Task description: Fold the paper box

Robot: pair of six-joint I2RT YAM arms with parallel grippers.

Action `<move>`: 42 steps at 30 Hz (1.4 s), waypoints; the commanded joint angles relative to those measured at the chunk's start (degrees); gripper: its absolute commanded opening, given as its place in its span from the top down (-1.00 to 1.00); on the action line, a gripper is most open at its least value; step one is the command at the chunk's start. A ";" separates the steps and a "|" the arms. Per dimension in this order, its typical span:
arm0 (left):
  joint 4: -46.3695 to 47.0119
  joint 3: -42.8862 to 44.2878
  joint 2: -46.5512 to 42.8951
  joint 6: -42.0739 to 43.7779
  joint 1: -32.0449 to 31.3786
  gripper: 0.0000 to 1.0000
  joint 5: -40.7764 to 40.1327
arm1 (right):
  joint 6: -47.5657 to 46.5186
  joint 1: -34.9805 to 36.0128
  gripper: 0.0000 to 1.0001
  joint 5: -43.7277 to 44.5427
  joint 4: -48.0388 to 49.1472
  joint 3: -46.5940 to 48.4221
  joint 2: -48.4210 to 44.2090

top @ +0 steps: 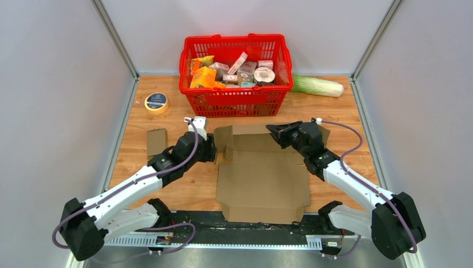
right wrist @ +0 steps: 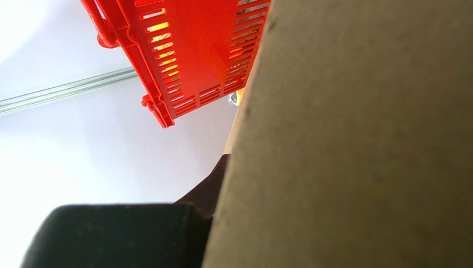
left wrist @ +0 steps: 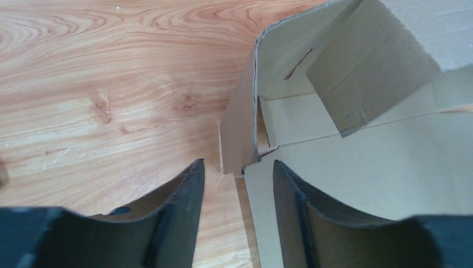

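The wooden desk (top: 139, 120) carries the paper box (top: 262, 178), which lies between the two arms, just in front of the red basket (top: 237, 103). Its broad base panel and near flaps are flat, so most of the folding looks undone. Only the far end is started: the far-left corner wall (left wrist: 240, 128) stands up, with a flap leaning inward beside it. The right end effector (top: 271, 130) is closed, apparently pinching the middle of the far panel's upper edge. The left end effector (top: 215, 151) is open, its fingers either side of the raised corner, gripping nothing. Side walls, front and lid are left to fold, I judge.
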 commanded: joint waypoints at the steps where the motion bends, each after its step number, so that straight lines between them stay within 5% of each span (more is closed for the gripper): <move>1: -3.12 6.52 4.63 3.37 -0.09 -0.02 -1.86 | -3.64 0.05 0.93 -1.23 -3.97 0.69 0.48; 5: -6.20 12.05 7.97 2.84 -0.09 0.70 -1.77 | -3.55 0.23 0.92 -1.40 -3.97 0.78 0.83; 8: -6.29 14.35 9.20 1.71 -0.09 0.98 1.12 | -3.46 0.40 0.92 -1.31 -3.88 0.52 0.91; 25: -0.49 16.38 11.58 -7.35 -0.09 1.00 15.46 | -3.90 2.16 0.92 0.27 -4.49 1.13 2.23; 42: -9.46 24.82 16.51 -3.57 0.18 1.00 7.82 | -6.36 3.22 0.92 1.06 -5.81 1.57 0.74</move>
